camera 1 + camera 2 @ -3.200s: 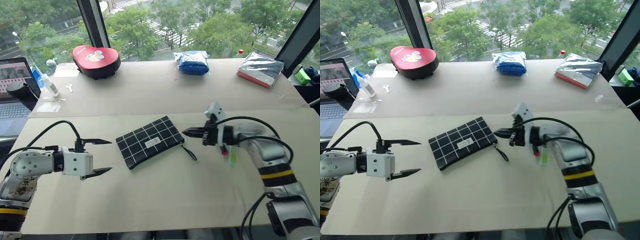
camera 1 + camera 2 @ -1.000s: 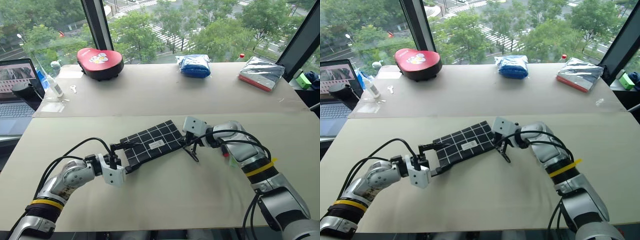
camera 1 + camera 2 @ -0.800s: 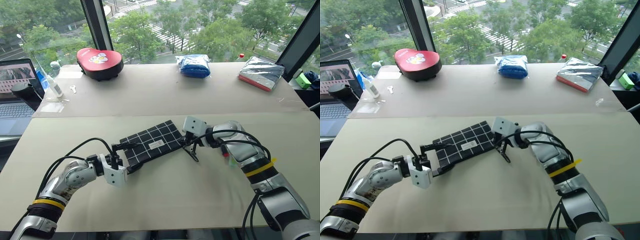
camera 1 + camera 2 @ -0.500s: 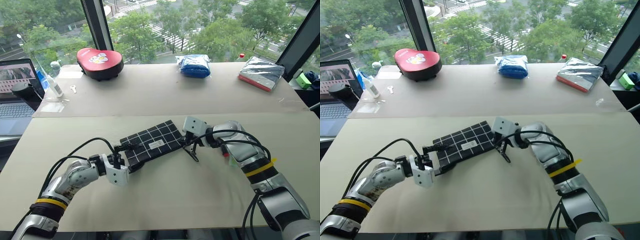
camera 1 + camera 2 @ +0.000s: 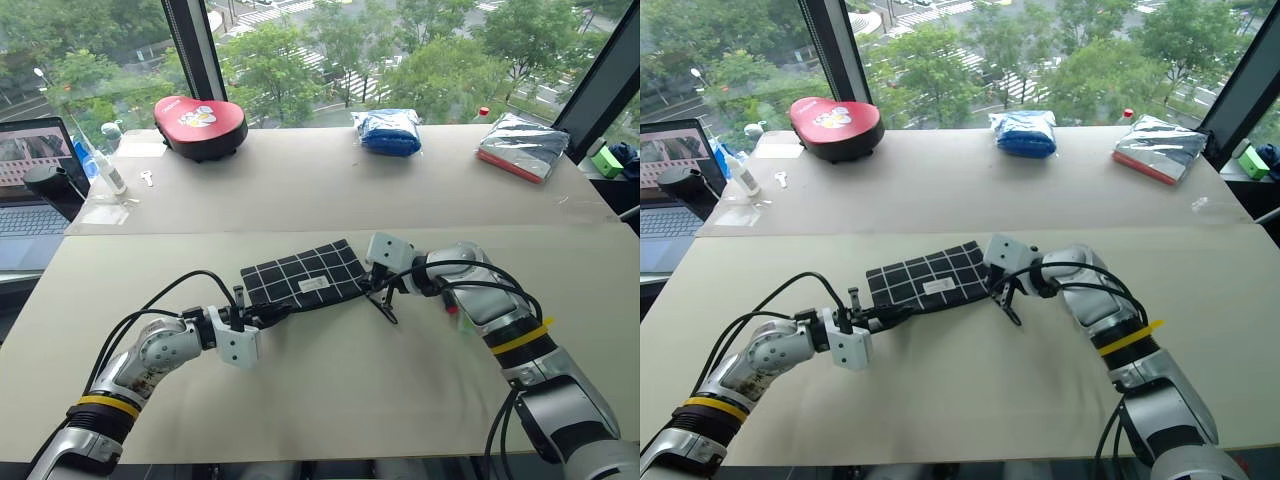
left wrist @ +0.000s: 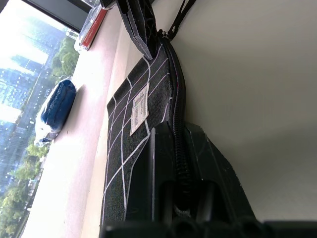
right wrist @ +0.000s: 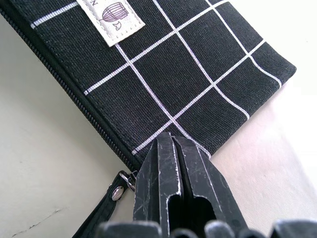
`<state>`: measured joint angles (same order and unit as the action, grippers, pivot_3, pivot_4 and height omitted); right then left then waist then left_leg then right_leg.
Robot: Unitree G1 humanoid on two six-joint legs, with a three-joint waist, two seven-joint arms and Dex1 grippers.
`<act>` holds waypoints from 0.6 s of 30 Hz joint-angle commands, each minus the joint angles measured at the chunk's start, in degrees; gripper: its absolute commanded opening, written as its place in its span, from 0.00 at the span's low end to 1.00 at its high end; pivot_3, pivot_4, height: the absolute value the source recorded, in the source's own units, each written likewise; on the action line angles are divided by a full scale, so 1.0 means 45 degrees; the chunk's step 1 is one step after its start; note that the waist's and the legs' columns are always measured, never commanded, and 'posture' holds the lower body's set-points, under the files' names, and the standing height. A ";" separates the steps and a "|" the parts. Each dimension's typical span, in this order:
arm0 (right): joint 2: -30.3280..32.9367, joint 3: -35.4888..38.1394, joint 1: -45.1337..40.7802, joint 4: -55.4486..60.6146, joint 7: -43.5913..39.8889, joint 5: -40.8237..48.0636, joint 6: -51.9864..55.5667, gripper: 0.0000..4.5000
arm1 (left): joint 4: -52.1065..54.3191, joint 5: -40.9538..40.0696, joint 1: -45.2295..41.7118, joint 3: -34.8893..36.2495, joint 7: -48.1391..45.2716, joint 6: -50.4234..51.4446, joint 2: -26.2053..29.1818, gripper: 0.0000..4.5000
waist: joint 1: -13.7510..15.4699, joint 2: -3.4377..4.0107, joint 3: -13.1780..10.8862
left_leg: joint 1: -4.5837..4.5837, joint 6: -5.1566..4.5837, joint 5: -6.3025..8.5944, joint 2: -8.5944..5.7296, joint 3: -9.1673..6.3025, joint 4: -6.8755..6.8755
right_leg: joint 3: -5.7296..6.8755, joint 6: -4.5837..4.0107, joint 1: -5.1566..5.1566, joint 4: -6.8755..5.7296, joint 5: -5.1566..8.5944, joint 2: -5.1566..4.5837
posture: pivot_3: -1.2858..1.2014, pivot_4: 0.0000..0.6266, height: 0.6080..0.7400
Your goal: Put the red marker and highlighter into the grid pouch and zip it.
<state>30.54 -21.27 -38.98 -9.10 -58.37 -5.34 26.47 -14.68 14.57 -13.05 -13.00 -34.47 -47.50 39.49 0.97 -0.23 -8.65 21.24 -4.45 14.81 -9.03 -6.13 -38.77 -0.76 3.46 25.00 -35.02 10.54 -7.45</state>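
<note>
Fabric is what you are dealing with: the grid pouch (image 5: 305,280) is lying flat near the middle of the counter (image 5: 330,390), and it looks light, soft and floppy, so it will likely fold or slide rather than resist a pull.

On the left, your left end effector (image 5: 268,314) is clenched on the pouch's near-left end, with the zipper seam running between its fingers (image 6: 163,163) in the left wrist view. That seam edge is probably the firmest part to pinch, since the plain cloth would bunch.

Moving right, the white label (image 7: 113,17) is sitting on the top face, and the black pull cord (image 5: 386,308) is trailing off the pouch's right end onto the counter.

Your right end effector (image 5: 376,287) is pressed shut at that right corner, beside the zipper's end; whether it is pinching cloth or only touching it cannot be told. The cord looks thin and limp, so it may slip; gripping close to its metal rivet (image 7: 117,192) should give you more control when working the zipper.

The red marker (image 5: 451,305) and highlighter (image 5: 463,322) are peeking out beside your right forearm, partly hidden, not yet in the pouch.
</note>
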 commanded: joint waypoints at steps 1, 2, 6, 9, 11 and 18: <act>-0.0053 0.0183 0.0310 -0.0250 -0.0030 0.0255 0.0369 0.07 | 0.0178 -0.0771 0.0526 -0.0318 -0.0532 0.0807 -0.0175 0.00 | -0.0001 0.0000 0.0000 | 0.0000 -0.0001 0.0000 0.0000 0.0000 0.0000 | 0.0000 0.0000 0.0000 0.0000 0.0000 0.0000 | 0.52 0.24 1.00; -0.0110 0.0288 0.0278 -0.0298 0.0021 0.0334 0.0379 0.13 | 0.0297 -0.1151 0.0618 -0.0319 -0.0762 0.1049 -0.0169 0.00 | -0.0009 0.0000 0.0000 | 0.0000 -0.0002 0.0001 0.0000 -0.0001 0.0000 | 0.0001 0.0000 0.0000 0.0000 0.0000 0.0000 | 0.52 0.24 1.00; -0.0366 0.0966 -0.0019 -0.0344 -0.0151 0.1132 0.0901 0.37 | 0.0540 -0.1779 0.0628 -0.0244 -0.1362 0.1362 0.0039 0.00 | -0.0072 0.0000 0.0000 | 0.0000 -0.0004 0.0002 0.0002 -0.0001 0.0008 | -0.0001 0.0001 0.0009 0.0000 0.0001 0.0001 | 0.52 0.24 1.00; -0.0345 0.2292 -0.0199 0.0463 -0.0791 0.2838 0.2352 0.59 | 0.0658 -0.2407 0.0423 0.0025 -0.1685 0.1762 0.0010 0.00 | -0.0091 0.0001 -0.0002 | 0.0009 0.0000 0.0000 0.0005 0.0001 0.0015 | -0.0002 0.0001 0.0022 0.0003 0.0001 0.0001 | 0.52 0.24 1.00; -0.0362 0.3404 -0.0531 0.0720 -0.0446 0.3747 0.3574 0.75 | 0.0709 -0.2738 0.0318 0.0194 -0.1827 0.2092 -0.0049 0.00 | -0.0094 0.0002 -0.0006 | 0.0053 -0.0001 0.0000 0.0004 0.0000 0.0013 | -0.0006 0.0001 0.0039 0.0005 0.0001 0.0001 | 0.52 0.24 1.00; 0.1191 0.5952 -0.0266 0.3316 -0.0624 0.6568 0.6162 0.84 | 0.1855 -0.4913 0.0054 0.1160 -0.1558 0.5274 -0.1237 0.00 | -0.0052 0.0002 -0.0007 | 0.0238 0.0005 -0.0044 0.0002 -0.0003 -0.0013 | -0.0003 -0.0002 0.0223 -0.0006 -0.0002 0.0000 | 0.52 0.24 1.00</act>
<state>34.74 3.65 -41.38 1.59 -61.12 21.74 52.63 -9.30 -4.81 -11.54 -9.94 -42.40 -26.78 34.28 0.74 -0.22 -8.68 22.36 -4.46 14.60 -9.02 -6.14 -38.83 -0.77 3.46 26.06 -35.05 10.53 -7.45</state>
